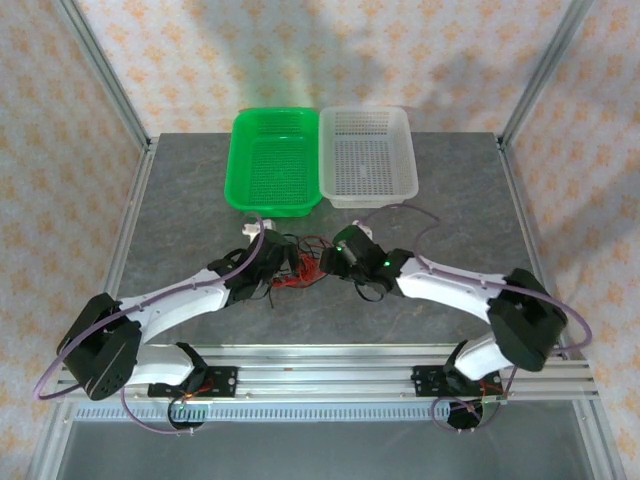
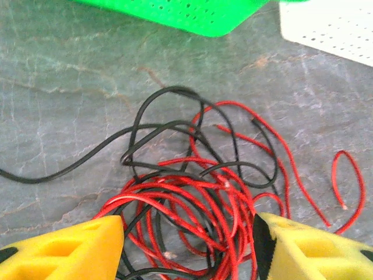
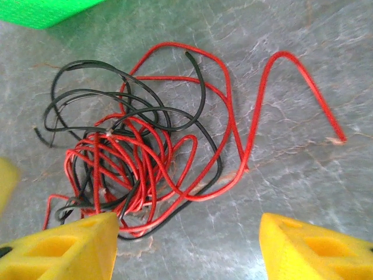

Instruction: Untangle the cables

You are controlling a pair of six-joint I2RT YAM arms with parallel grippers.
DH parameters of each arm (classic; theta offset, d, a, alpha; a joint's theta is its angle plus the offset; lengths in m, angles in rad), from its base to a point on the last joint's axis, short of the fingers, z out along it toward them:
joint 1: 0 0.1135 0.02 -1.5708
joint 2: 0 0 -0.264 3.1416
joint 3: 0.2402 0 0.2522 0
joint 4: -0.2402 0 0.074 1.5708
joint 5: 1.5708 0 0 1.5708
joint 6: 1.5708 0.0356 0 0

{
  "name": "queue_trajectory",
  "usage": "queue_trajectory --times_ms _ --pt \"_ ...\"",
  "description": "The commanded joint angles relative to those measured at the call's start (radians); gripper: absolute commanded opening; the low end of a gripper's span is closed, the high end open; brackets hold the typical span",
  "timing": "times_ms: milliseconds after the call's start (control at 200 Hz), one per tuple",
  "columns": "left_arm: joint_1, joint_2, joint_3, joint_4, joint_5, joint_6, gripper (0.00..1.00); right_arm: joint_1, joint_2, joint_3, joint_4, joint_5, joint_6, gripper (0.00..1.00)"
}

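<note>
The cables (image 1: 300, 268) lie in one red and black tangle on the grey table between both grippers. In the left wrist view the cables (image 2: 192, 192) form a dense red coil with black loops spreading up and left. My left gripper (image 2: 189, 249) is open and low, its yellow fingers (image 2: 64, 251) on either side of the coil's near part, not pinching it. In the right wrist view the cables (image 3: 128, 157) sit up and to the left, one long red end trailing right. My right gripper (image 3: 189, 248) is open over bare table, its left finger at the tangle's edge.
A green basket (image 1: 238, 165) and a white basket (image 1: 412, 160) stand side by side at the back of the table, both without contents. The green basket's corner (image 2: 192, 14) is just beyond the tangle. Both arms meet mid-table.
</note>
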Motion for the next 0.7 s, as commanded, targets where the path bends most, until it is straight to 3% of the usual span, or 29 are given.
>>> queue_trajectory --times_ms 0,120,375,696 --pt "0.003 0.014 0.051 -0.170 -0.082 0.023 0.62 0.010 0.095 0.096 -0.002 0.013 0.032 0.63" --pt "0.039 0.064 0.059 -0.197 -0.071 0.021 0.61 0.027 0.170 0.148 -0.014 0.017 0.038 0.61" --pt "0.066 0.153 0.002 -0.031 0.028 0.022 0.58 0.046 0.291 0.192 0.008 -0.016 0.049 0.61" --pt "0.077 0.308 -0.051 0.132 0.039 0.021 0.57 0.048 0.398 0.236 0.016 -0.047 0.041 0.61"
